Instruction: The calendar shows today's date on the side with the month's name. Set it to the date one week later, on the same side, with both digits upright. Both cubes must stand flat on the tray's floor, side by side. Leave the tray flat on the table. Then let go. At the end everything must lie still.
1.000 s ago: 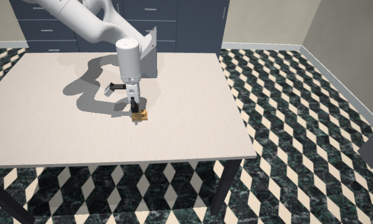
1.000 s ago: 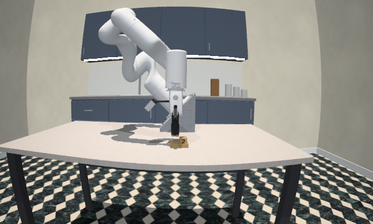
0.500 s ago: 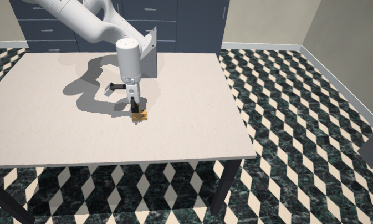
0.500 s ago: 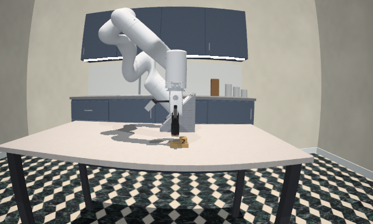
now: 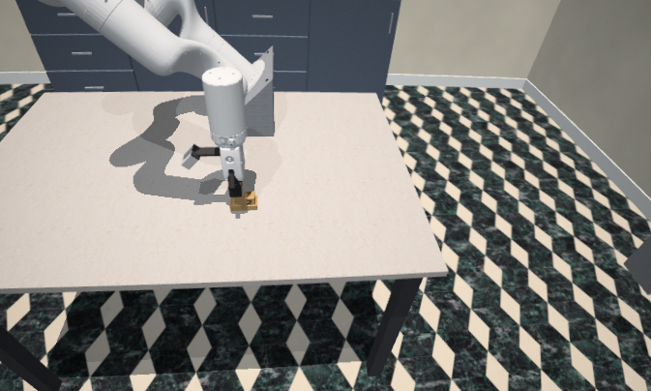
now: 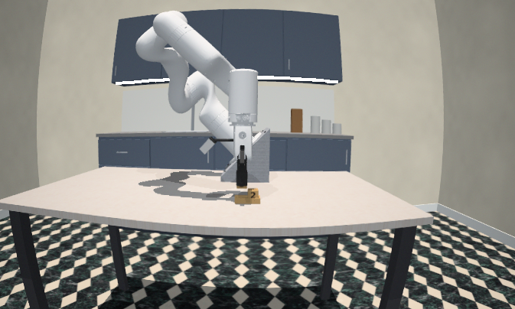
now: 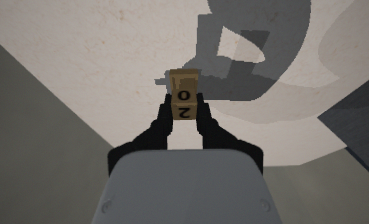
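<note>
Two fingers clamp a numbered cube (image 7: pixel 183 105) above the tray (image 6: pixel 243 199).

White tubular arm (image 6: pixel 197 57); black fingers; grey wrist housing.

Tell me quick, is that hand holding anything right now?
Hand: closed on a small wooden cube with digits on its faces, held just above the tray on the table.
</note>
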